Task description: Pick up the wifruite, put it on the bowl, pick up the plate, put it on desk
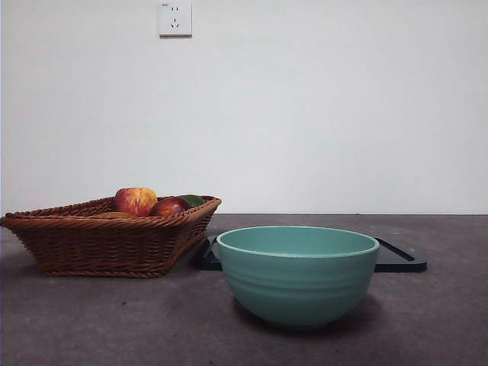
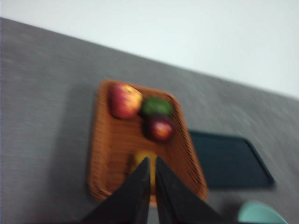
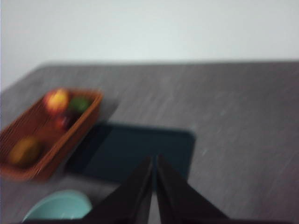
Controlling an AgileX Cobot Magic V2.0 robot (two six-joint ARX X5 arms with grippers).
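Observation:
The wifruite (image 3: 23,150), a dull brown oval fruit, lies in a wicker basket (image 1: 99,244). Only its top shows above the rim in the front view (image 1: 114,215). In the left wrist view it (image 2: 140,158) is partly hidden behind the jaws. The teal bowl (image 1: 297,274) stands empty on the desk (image 1: 76,328), right of the basket. A flat dark plate (image 1: 400,261) lies behind the bowl. My left gripper (image 2: 153,161) is shut, high over the basket. My right gripper (image 3: 154,158) is shut, high over the plate (image 3: 135,151). Neither shows in the front view.
The basket also holds a red-yellow apple (image 1: 136,200), a dark red fruit (image 1: 169,207) and a green fruit (image 1: 192,200). A white wall with a socket (image 1: 174,18) stands behind the desk.

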